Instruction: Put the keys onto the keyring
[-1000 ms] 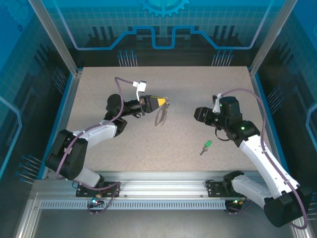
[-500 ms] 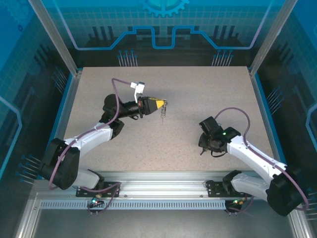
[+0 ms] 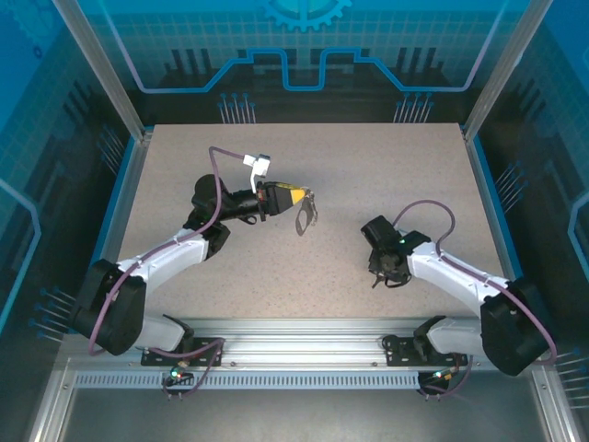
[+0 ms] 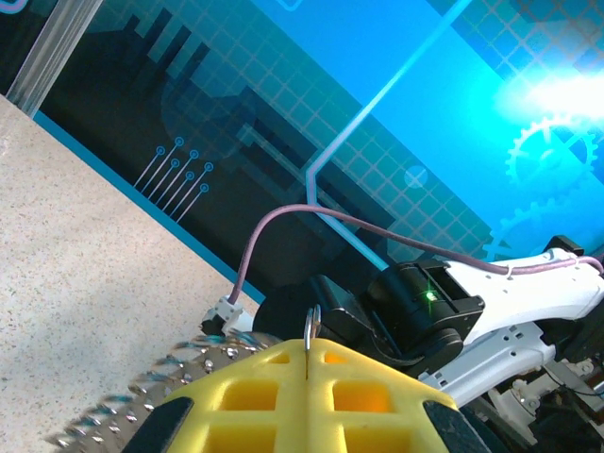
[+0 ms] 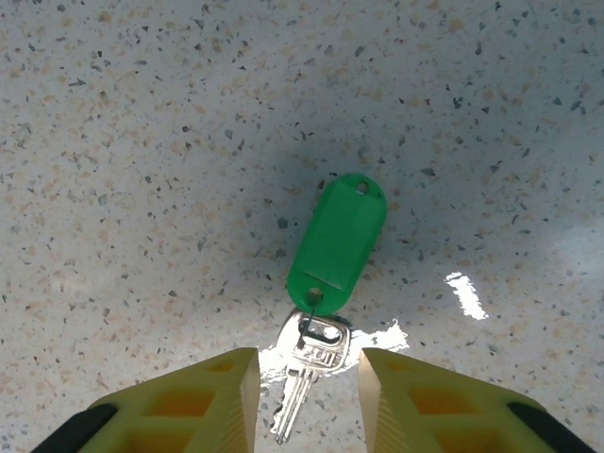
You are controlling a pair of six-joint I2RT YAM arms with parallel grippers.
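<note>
The key (image 5: 307,370) lies flat on the speckled table, a silvery blade joined by a thin wire to a green plastic tag (image 5: 338,241). My right gripper (image 5: 308,396) hovers low over it, open, with a yellow finger on either side of the key's head. From above, the right gripper (image 3: 380,270) hides most of the key, whose tip (image 3: 374,283) pokes out beside it. My left gripper (image 3: 300,197) is held above the table's middle left, shut on the keyring (image 3: 306,215), which hangs from its yellow fingers. The ring's thin metal edge (image 4: 310,327) pokes out between the closed fingers, with the beaded chain (image 4: 156,389) blurred at the left.
Blue glass walls (image 3: 304,55) enclose the table on three sides. A metal rail (image 3: 304,331) carrying both arm bases runs along the near edge. The right arm (image 4: 491,302) stands across from the left wrist camera.
The right arm swung down and in over the key and now straddles it. The left gripper stayed about where it was; the hanging keyring has swung and turned.
</note>
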